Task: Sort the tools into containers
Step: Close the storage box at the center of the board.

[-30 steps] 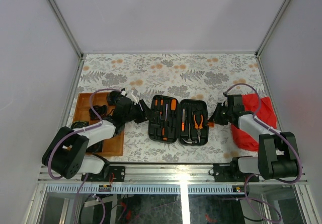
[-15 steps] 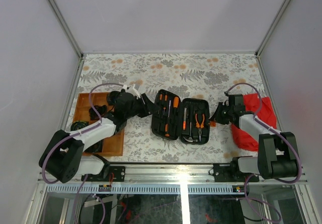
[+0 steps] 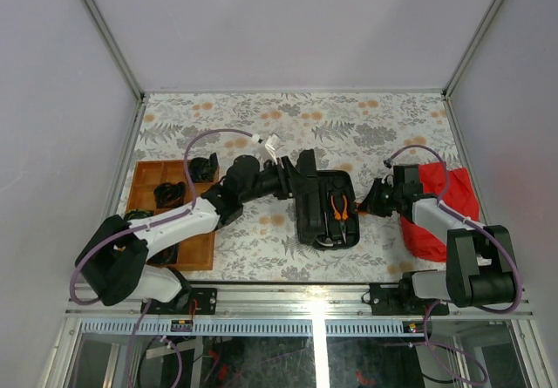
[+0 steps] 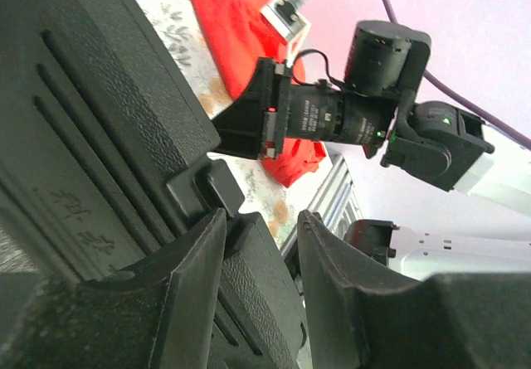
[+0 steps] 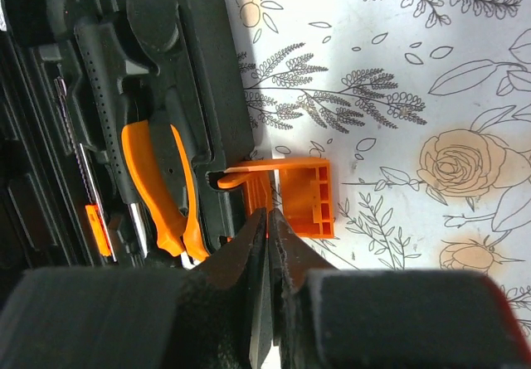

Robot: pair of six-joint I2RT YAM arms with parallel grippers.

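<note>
Top external view: nearest, on the left, sits the wooden tray (image 3: 200, 250) with a few dark pieces in its far compartments. Right of it, mid-table, lies the black tool case (image 3: 314, 229), its base flat with the orange-handled pliers (image 3: 339, 207) and other tools seated in their moulded slots. At the base's right edge the right gripper (image 5: 267, 220) has its jaws together, clamped on the thin wall of the orange latch (image 5: 290, 195), which lies flat on the tablecloth. The red cloth (image 3: 449, 200) lies just beyond that arm.

Farther back, the ribbed lid (image 4: 91, 137) stands raised and tilted over the base. The left gripper (image 4: 259, 245) straddles its rim with jaws part-way apart; a sliver of tablecloth shows beside one finger, so I judge it is not clamped.

The risks, as I read them:
- The loosely held lid could slip off the fingers and drop, jolting tools out of their slots.
- If the latch is held too hard or pulled sideways, the base may drag or the latch may bend.
- A proud tool could stop the lid from seating.
</note>
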